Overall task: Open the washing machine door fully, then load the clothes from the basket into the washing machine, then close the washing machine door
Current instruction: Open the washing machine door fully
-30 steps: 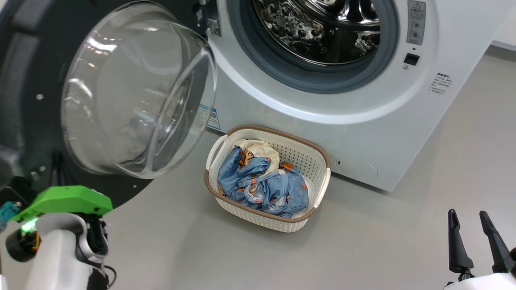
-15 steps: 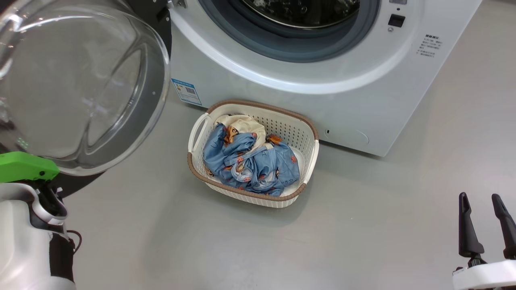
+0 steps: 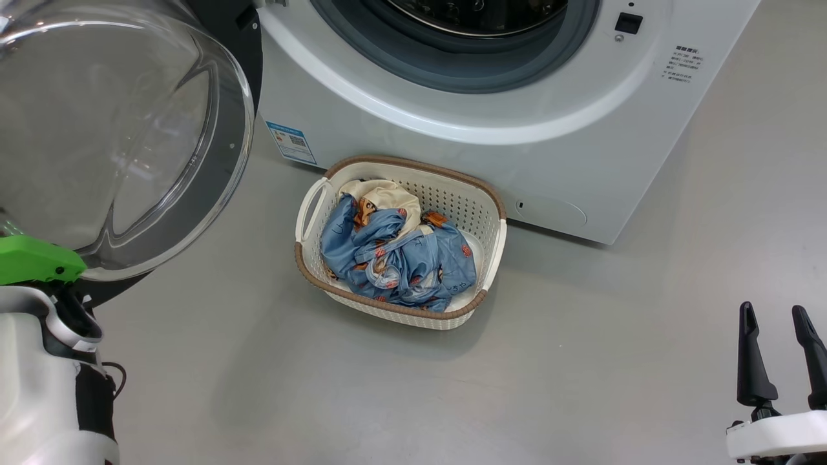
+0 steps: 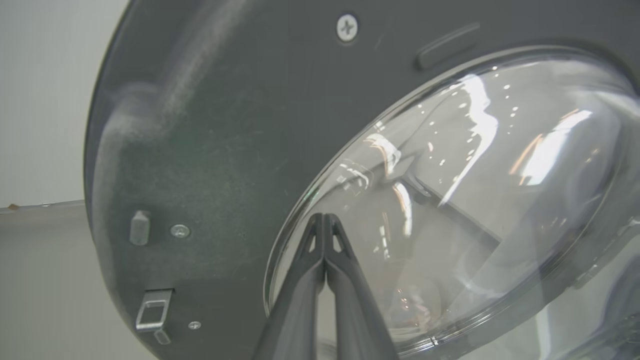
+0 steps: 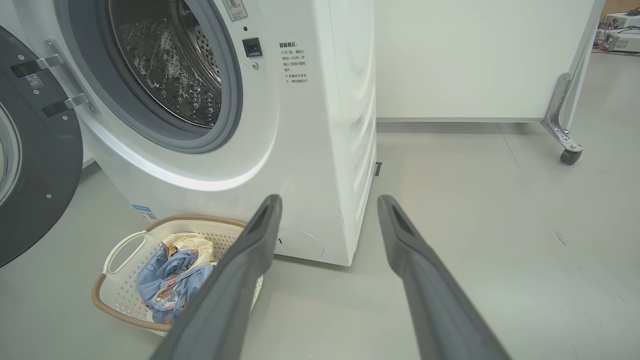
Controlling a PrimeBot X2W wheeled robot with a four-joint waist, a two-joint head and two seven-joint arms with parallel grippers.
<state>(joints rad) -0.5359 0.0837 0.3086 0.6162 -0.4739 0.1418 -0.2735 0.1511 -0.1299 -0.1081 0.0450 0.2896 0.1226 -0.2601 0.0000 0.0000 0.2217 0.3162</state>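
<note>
Your left gripper [image 4: 325,216], pressed together, points at the washing machine door [image 3: 129,129] ahead: nudge its rim [image 4: 200,150] steadily. The clothes [image 3: 394,258] lie in the basket [image 3: 413,163], ahead-left of your spread right gripper [image 3: 773,310].

Head view: from high, aimed steeply down, cream perforated plastic basket with brown rim [image 3: 452,194] mid-frame. Left wrist view: pressed close to round black-rimmed glass door [image 4: 200,150]. Right wrist view: low, farther back, facing big white washing machine [image 5: 310,150]; basket, door and machine shared with head view.
</note>
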